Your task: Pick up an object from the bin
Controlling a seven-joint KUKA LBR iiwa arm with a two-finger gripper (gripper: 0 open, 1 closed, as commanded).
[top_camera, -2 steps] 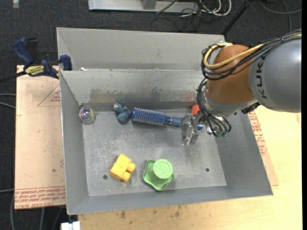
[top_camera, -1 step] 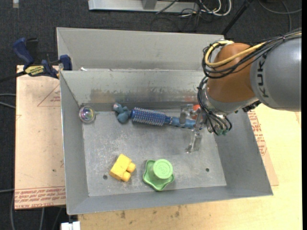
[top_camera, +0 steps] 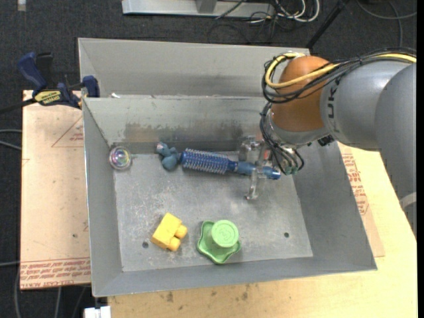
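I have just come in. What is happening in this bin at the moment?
The robot arm reaches into the grey bin from the right. Its gripper is low over the right end of a long blue round hairbrush, which lies along the back of the bin floor. I cannot tell whether it has hold of the hairbrush. The other things lie apart: a clear shiny ball at the back left, and a yellow block and a green round piece near the front.
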